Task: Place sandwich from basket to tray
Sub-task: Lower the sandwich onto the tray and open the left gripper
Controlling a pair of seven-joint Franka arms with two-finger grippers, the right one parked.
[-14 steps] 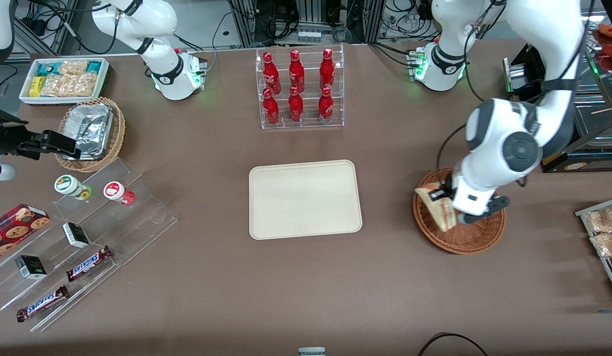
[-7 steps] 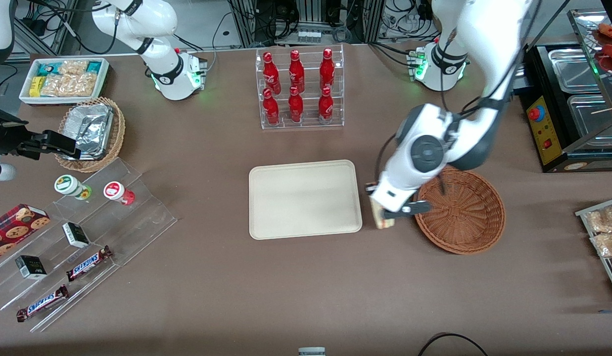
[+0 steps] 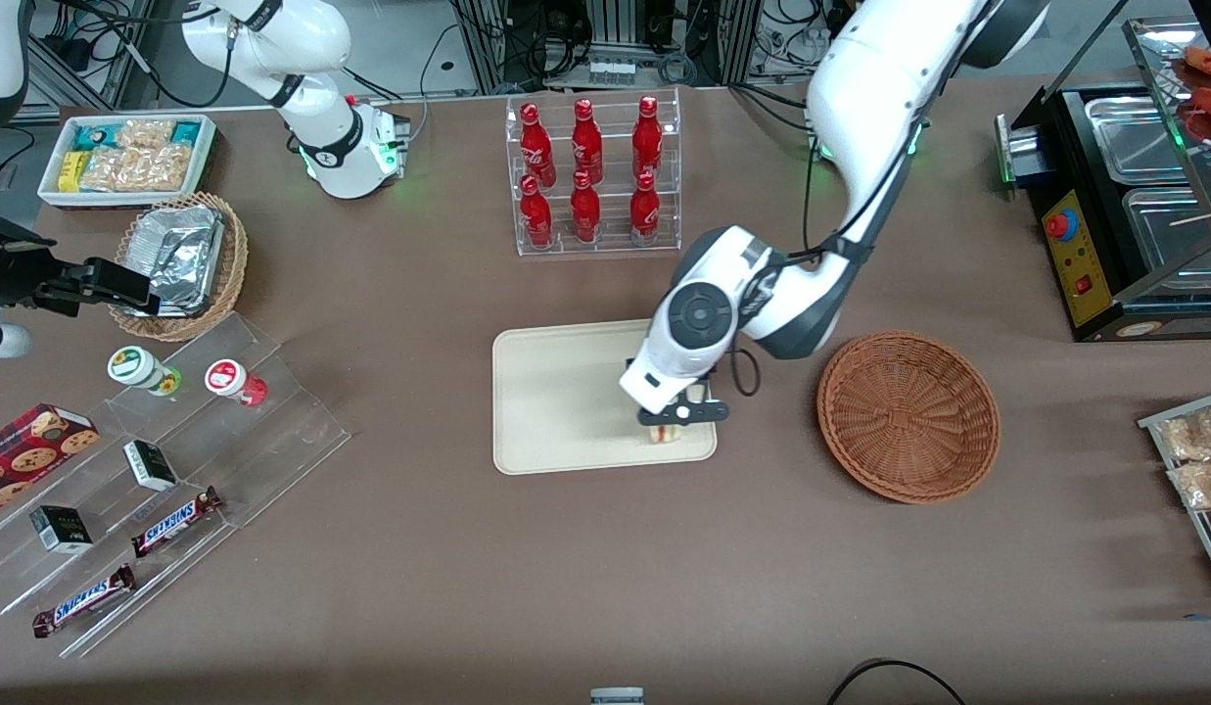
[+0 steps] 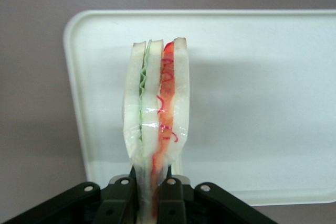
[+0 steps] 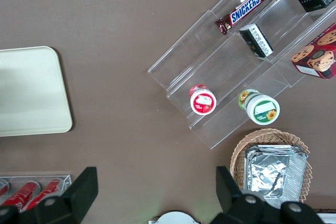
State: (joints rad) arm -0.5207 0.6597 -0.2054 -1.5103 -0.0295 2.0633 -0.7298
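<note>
Two Snickers bars (image 3: 176, 521); gripper (image 3: 675, 423) clamping sandwich (image 4: 155, 114) above tray (image 3: 556, 392).

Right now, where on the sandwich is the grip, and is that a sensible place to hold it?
The gripper pinches the sandwich across its flat bread faces at one end, from above, over the tray. That seems sensible: squeezing the faces holds the layers together.

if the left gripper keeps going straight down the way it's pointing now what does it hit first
Most likely the tray. The left gripper is shut on the sandwich and points down over the tray's surface, so the sandwich's layered edge would probably touch there first. How high it hangs above the tray is unclear.
</note>
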